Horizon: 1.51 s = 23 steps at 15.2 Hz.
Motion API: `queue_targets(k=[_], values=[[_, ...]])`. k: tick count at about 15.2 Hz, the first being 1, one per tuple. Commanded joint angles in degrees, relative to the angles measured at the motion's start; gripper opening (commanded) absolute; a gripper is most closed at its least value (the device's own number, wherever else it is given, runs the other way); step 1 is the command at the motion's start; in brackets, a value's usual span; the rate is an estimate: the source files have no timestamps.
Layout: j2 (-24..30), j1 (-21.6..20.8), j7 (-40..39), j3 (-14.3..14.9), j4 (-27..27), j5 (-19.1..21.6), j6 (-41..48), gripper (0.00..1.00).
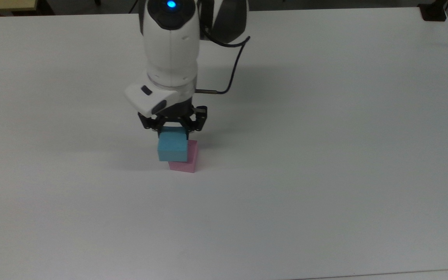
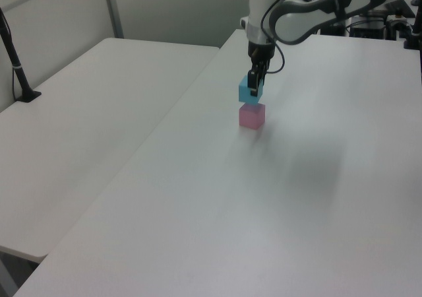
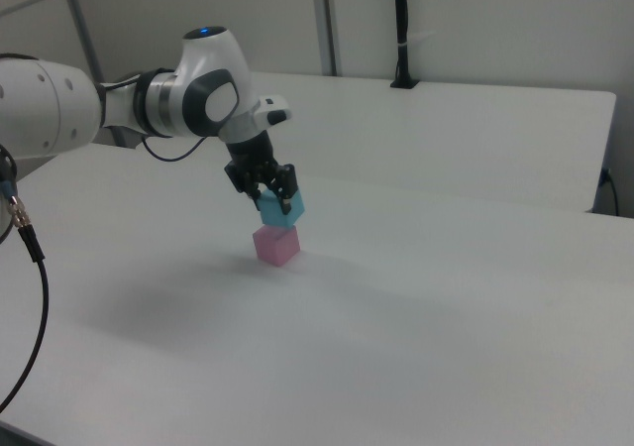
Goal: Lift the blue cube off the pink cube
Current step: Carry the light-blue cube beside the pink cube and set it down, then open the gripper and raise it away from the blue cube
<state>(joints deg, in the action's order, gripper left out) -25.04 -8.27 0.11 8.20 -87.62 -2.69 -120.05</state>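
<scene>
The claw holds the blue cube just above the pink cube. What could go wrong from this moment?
1. The blue cube hangs barely clear of the pink cube, so a sideways move might clip the pink one and push it across the white table.
2. The claw grips only the cube's upper part; it might slip and fall back onto the pink cube.

The room was evenly and softly lit from overhead, so the white table point(image 1: 325, 155) looked bright without hard glare. Faint, diffuse shadows lay on it beneath the arm point(image 1: 171, 50), and all three views looked slightly grainy and soft.
</scene>
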Motion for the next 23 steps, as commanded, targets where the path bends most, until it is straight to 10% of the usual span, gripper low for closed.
queue_targets(k=[1,7,10,23], values=[[0.87,5.44,-9.49,0.41,-1.15,0.32,0.17,0.48],[-5.01,11.08,-15.23,0.41,-1.76,-0.65,-5.87,0.64],[-5.46,12.67,-16.98,0.41,-1.85,-0.65,-6.33,1.00],[15.09,-0.86,5.15,0.15,-2.81,-0.74,20.03,1.00]])
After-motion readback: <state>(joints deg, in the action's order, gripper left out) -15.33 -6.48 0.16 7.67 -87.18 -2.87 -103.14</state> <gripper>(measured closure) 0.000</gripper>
